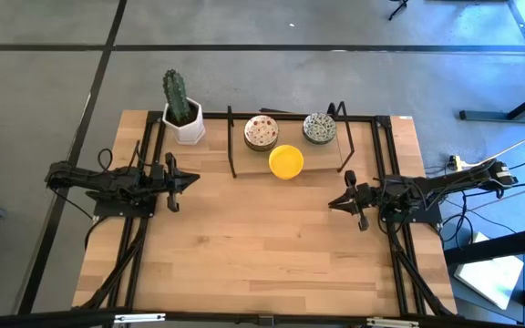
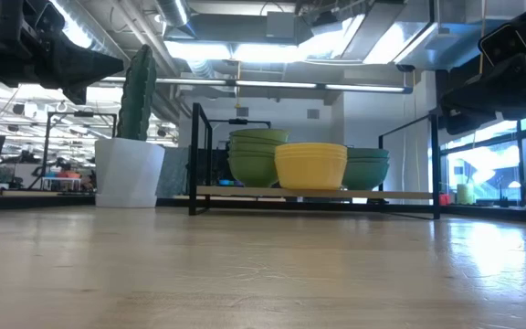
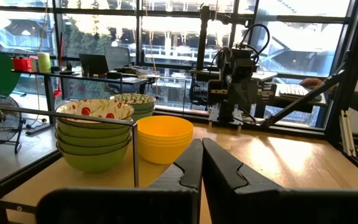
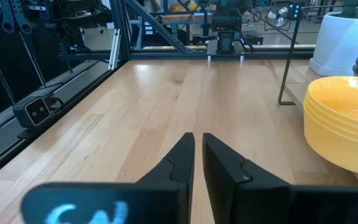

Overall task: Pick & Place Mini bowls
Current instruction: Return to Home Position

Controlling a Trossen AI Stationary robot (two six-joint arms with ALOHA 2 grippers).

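Observation:
Three stacks of mini bowls stand on the wooden shelf of a black wire rack [image 1: 233,146] at the table's far middle. The stacks are a red-speckled one [image 1: 261,133], a green-grey patterned one [image 1: 319,128] and a plain yellow one [image 1: 286,161] at the shelf's near edge. In the low view the yellow stack [image 2: 310,164] stands in front of the green-sided ones. My left gripper [image 1: 194,181] hovers level at the table's left, shut and empty, pointing toward the right. My right gripper [image 1: 332,203] hovers at the right, shut and empty, pointing left.
A white hexagonal pot with a cactus [image 1: 186,123] stands at the far left, beside the rack. The rack's upright black posts [image 3: 134,152] rise around the bowls. Bare wooden tabletop [image 1: 262,246] lies between and in front of the two arms.

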